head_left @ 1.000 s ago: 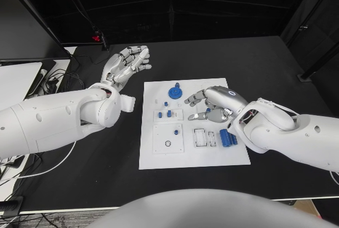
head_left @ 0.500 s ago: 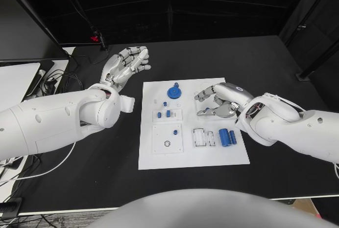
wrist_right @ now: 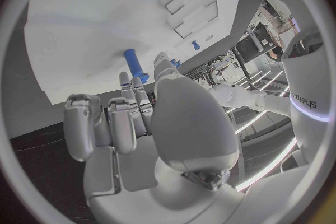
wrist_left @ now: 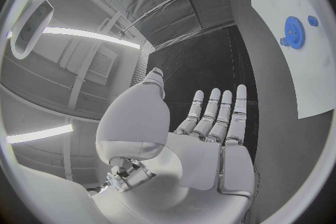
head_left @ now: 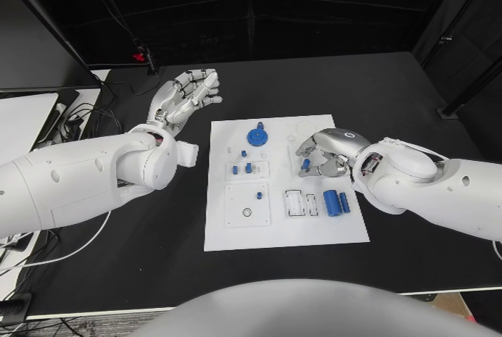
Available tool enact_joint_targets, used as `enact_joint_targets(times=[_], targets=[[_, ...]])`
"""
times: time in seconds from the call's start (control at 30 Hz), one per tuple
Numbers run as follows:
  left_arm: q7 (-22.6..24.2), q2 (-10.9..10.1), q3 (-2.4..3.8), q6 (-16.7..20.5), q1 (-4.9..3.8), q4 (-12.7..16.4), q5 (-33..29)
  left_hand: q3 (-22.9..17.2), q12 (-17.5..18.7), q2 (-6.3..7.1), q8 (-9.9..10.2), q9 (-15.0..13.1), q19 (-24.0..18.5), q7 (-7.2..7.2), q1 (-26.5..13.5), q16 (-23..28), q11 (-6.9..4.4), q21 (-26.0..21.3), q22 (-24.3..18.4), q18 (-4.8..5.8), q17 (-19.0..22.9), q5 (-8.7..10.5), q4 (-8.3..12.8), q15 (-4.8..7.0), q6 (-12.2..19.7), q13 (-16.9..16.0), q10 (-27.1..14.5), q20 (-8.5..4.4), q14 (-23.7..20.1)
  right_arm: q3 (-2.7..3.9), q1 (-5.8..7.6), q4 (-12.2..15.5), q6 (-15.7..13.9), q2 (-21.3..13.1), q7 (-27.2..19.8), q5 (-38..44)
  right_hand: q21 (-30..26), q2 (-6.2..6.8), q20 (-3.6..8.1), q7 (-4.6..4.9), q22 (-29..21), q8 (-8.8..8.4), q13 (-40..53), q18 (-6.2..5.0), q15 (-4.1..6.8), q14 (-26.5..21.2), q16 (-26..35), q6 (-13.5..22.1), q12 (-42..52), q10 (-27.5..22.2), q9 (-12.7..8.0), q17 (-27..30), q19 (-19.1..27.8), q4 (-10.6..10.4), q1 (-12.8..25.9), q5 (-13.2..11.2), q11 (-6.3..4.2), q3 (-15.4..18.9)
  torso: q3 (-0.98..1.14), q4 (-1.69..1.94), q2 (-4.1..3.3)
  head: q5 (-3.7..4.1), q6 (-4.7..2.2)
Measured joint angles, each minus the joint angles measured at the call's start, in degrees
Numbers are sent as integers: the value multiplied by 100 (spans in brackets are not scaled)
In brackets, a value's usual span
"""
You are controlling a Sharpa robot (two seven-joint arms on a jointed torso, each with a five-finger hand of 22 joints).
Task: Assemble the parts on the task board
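Task board: I see the white task board point(head_left: 284, 183) lying flat in the middle of the black table point(head_left: 397, 98), its long side running away from me.
Parts on the board: a blue gear point(head_left: 257, 137) sits near the far edge, with small blue pegs point(head_left: 241, 167) below it in the left column. Two blue cylinders point(head_left: 336, 202) lie side by side on the right half, next to a white block with slots point(head_left: 301, 204). A dark ring point(head_left: 247, 213) lies in the near left square.
Right hand: my right hand point(head_left: 326, 153) hangs over the right half of the board, just beyond the cylinders, palm down. In the right wrist view a short blue peg point(wrist_right: 133, 63) stands up at its fingertips point(wrist_right: 123, 79); I cannot tell whether the fingers pinch it or only touch it.
Left hand: my left hand point(head_left: 186, 92) is over bare table, beyond the board's far left corner and well apart from it. Its fingers point(wrist_left: 218, 115) are stretched straight and close together, and it holds nothing.
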State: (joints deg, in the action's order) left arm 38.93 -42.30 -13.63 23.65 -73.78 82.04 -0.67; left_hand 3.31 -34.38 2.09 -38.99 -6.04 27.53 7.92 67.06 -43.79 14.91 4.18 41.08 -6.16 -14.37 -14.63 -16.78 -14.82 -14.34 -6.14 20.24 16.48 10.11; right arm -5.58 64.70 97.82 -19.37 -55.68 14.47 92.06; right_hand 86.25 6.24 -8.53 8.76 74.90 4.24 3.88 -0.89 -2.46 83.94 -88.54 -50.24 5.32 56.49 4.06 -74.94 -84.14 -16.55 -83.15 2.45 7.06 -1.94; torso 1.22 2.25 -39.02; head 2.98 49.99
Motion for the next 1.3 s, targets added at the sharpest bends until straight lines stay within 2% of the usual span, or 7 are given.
enact_joint_targets(times=[0.33, 0.47, 0.6, 0.87, 0.93, 1.13, 1.3], targets=[[0, -2, 0, 0, 1, 0, 0, 0, 0, -31, 3, 12, 0, 20, 31, -45, 0, 0, -8, 0, 17, 0, 0, 0, 21, 11, 0, 0, 0, -1, -1, -16, 200, 64, 405, 318, 0, -209, 0, -142, 0, 110, 38, 0, 0, 0, 0, -231, 238, 243, 41, 0, 0, 60, -273, 0, -30, -166, 0, 1, 0, 1, 0], [0, -3, 0, 0, 1, 0, 0, 0, -3, -31, -1, 12, 0, 20, 31, -45, 0, 0, -8, 0, 18, 0, 0, 0, 20, 11, 0, 0, 0, -1, -1, -16, 246, 79, 482, 387, 0, -248, 0, -181, 0, 177, 44, 0, 2, 2, 0, -415, 333, 486, 58, 0, 0, 43, -312, 0, -94, -182, 0, 1, -2, -3, 0], [0, -3, 0, 0, 1, 0, 0, 0, -40, -31, -29, 18, 0, 20, 31, -45, 20, 0, -15, 0, 42, -24, 0, -14, 20, 17, -21, 0, -14, -1, -1, -16, 264, 86, 517, 433, 0, -248, 22, -166, 0, 190, 36, 1, 44, 0, 0, -491, 369, 608, 58, 1, 22, 43, -312, 0, -133, -182, -3, 1, -2, -3, 0], [0, -1, 0, 0, 1, -7, 0, 0, -40, -31, -29, 18, 0, 20, 31, -45, 20, 0, -14, 0, 42, -24, 0, -21, 20, 17, -21, 0, -21, -1, -1, -9, 262, 87, 530, 478, 0, -354, 74, -168, 0, 219, -5, 1, 106, 20, 0, -631, 369, 822, 57, 1, 13, 28, -417, 0, -204, -166, -2, 1, -2, -6, 0], [0, -1, 0, 0, 1, -12, 0, 0, -40, -40, -28, 18, 0, 20, 40, -45, 20, 0, -14, 0, 46, -24, 0, -21, 20, 17, -21, 0, -21, -1, -1, -9, 256, 87, 530, 485, 0, -411, 90, -175, 0, 224, -9, 1, 126, 0, -32, -670, 369, 871, 57, 1, 3, 28, -474, 0, -243, -166, -2, 1, -2, -9, 0], [0, -1, 0, 0, 2, -18, 0, 0, -64, -53, -28, 24, 0, 20, 53, -69, 20, 0, -20, 0, 57, -49, 0, -21, 20, 23, -20, 0, -21, -1, -2, -20, 193, 87, 504, 483, 0, -452, 148, -177, 0, 275, -26, 1, 167, 0, -67, -805, 369, 1036, 67, 1, 20, 40, -712, 0, -316, -257, -2, 1, -2, -15, 0], [0, 1, 0, 0, 2, -20, 0, 0, -64, -53, -28, 25, 0, 20, 53, -68, 20, 0, -21, 0, 59, -54, 0, -21, 20, 24, -21, 0, -21, -2, -2, -44, 78, 88, 440, 390, 34, -508, 188, -176, 0, 337, -32, 1, 208, 1, -98, -972, 368, 1160, 82, 1, 20, 79, -917, -1, -337, -343, -2, 4, -3, -26, 0]])
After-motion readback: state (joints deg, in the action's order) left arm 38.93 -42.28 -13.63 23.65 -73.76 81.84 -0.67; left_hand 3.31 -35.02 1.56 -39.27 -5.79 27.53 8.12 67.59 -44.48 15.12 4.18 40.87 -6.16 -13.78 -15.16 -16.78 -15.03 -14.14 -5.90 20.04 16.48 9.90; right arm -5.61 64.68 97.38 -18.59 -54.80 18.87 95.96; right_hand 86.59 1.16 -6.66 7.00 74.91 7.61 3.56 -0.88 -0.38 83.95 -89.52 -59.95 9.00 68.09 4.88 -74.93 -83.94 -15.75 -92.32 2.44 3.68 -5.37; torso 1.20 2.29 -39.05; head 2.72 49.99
